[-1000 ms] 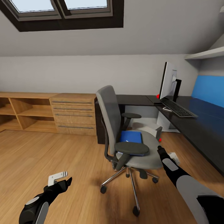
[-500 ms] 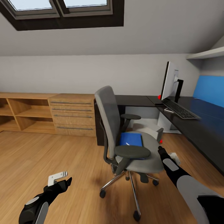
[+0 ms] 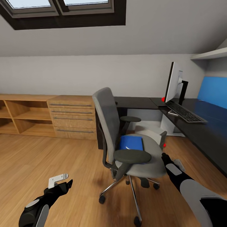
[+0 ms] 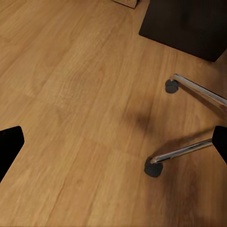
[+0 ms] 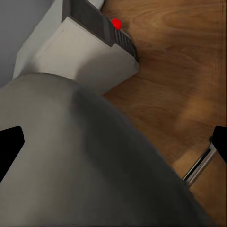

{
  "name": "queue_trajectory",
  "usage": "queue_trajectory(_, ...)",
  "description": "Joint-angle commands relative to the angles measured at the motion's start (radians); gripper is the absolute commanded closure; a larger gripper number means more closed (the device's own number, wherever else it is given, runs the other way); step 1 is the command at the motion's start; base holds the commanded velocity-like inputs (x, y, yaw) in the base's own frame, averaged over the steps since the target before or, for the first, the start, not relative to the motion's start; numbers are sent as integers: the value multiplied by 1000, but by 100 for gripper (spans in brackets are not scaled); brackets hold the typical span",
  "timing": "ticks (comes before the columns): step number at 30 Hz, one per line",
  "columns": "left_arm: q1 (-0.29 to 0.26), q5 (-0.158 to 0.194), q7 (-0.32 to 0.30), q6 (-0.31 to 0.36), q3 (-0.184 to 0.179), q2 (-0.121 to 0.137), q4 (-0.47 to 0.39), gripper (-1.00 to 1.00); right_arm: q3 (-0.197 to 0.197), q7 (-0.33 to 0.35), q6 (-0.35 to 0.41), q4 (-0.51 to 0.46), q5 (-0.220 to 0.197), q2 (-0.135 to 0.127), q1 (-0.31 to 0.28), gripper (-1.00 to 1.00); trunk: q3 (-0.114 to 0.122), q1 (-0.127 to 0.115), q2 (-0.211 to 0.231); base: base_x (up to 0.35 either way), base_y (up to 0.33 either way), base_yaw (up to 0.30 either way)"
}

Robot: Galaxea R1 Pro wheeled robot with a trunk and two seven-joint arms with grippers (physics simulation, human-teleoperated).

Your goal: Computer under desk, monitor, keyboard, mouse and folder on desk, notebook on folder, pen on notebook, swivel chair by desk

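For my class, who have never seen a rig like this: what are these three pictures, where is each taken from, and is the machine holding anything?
It is a simulated wheeled robot with two arms. The large picture comes from its head camera: a swivel chair carries a blue folder, and the desk holds a monitor and keyboard. The left claw hangs over bare floor; the right claw is beside the chair seat. The other two pictures come from cameras near each claw. One shows the chair's chrome legs, the other the grey seat and the computer. Both claws are open and empty.
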Motion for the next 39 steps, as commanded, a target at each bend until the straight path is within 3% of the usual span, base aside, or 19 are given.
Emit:
queue_trajectory(1,-1,11,6,5,1,-1,-1,-100,7,-9,-3,-1,-6,0,0,-100,-1,0,0,47,0,0)
queue_trajectory(22,-1,11,5,5,1,0,-6,-100,10,-12,-36,-16,-6,6,0,-100,-1,0,0,105,0,5)
queue_trajectory(39,-1,11,6,5,19,0,-6,-100,12,-12,-36,-15,-8,13,0,-100,7,0,0,0,0,233)
